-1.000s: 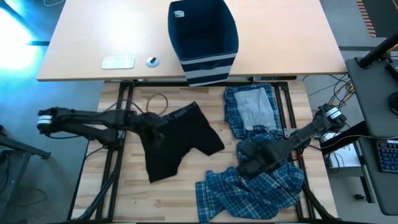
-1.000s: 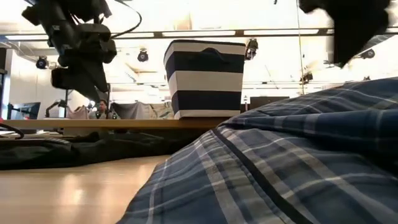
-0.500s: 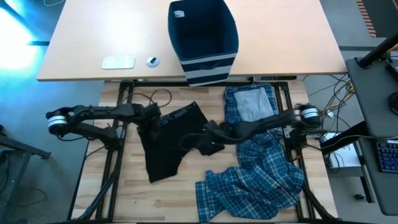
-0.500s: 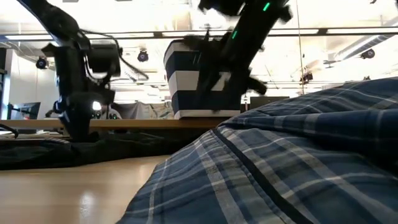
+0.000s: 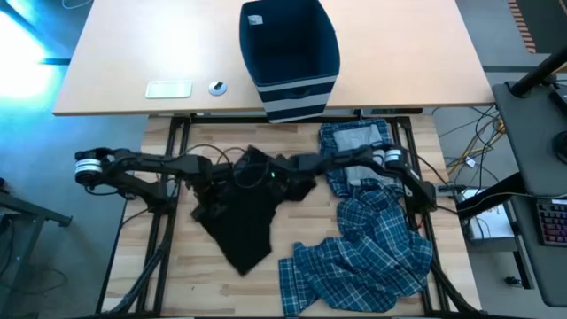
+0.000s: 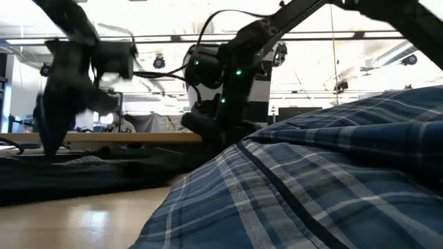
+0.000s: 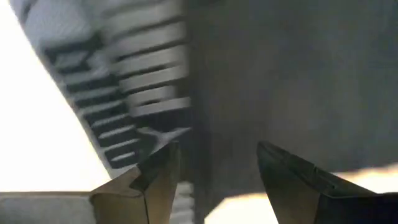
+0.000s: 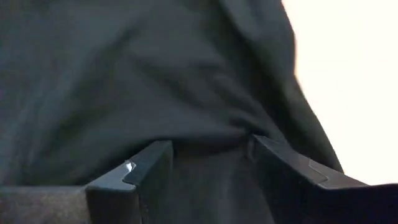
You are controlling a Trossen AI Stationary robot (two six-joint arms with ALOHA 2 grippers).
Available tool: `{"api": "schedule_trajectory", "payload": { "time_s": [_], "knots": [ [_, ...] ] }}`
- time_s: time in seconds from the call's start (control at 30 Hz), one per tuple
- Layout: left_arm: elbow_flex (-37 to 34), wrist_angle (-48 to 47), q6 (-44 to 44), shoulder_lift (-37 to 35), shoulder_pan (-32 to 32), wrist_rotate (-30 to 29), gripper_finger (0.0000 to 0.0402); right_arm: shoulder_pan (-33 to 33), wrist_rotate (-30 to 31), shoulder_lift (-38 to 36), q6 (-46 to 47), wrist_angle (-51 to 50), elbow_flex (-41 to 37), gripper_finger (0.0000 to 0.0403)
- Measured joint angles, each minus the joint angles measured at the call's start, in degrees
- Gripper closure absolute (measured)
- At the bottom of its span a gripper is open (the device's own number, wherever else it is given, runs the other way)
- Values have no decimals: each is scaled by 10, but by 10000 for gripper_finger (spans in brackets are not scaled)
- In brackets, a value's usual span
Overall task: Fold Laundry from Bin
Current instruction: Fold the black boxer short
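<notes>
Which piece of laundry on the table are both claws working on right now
The black piece, in the middle of the wooden table. The left claw and right claw are over its left and right sides; the plaid garments lie apart, untouched.

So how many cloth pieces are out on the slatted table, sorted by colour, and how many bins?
Black garment: 1, bunched between the left pincer and right pincer.
Blue plaid pieces: 2, a crumpled plaid garment and a plaid piece lying flat.
Grey T-shirt: 1, lying on the flat plaid piece.
Navy striped bin: 1.
Total: 5.
</notes>
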Motion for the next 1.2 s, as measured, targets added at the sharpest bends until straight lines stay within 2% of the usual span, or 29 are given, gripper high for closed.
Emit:
{"api": "schedule_trajectory", "payload": {
  "time_s": [0.1, 0.2, 0.33, 0.4, 0.57, 0.73, 0.97, 1.2],
  "knots": [
    [24, -35, -35, -42, -39, -1, 203, -17, 7, 7, -74, -48, 48, 193],
    [45, -36, -68, -86, -66, -24, 203, -6, 4, -10, -136, -98, 87, 193],
    [55, -25, -97, -120, -62, -136, 203, 39, -13, -34, -145, -132, 106, 193],
    [48, -5, -100, -119, -36, -154, 203, 68, -27, -34, -126, -130, 107, 193],
    [7, 96, -97, -81, 31, -151, 203, 156, -29, -34, -44, -107, 96, 193],
    [0, 125, -102, -22, 62, -153, 203, 215, -6, -34, 34, -108, 94, 193],
    [3, 169, -96, 52, 77, -136, 217, 242, 7, -35, 86, -108, 97, 193],
    [3, 167, -100, 46, 76, -117, 274, 243, 7, -35, 105, -109, 97, 193]
  ]
}}
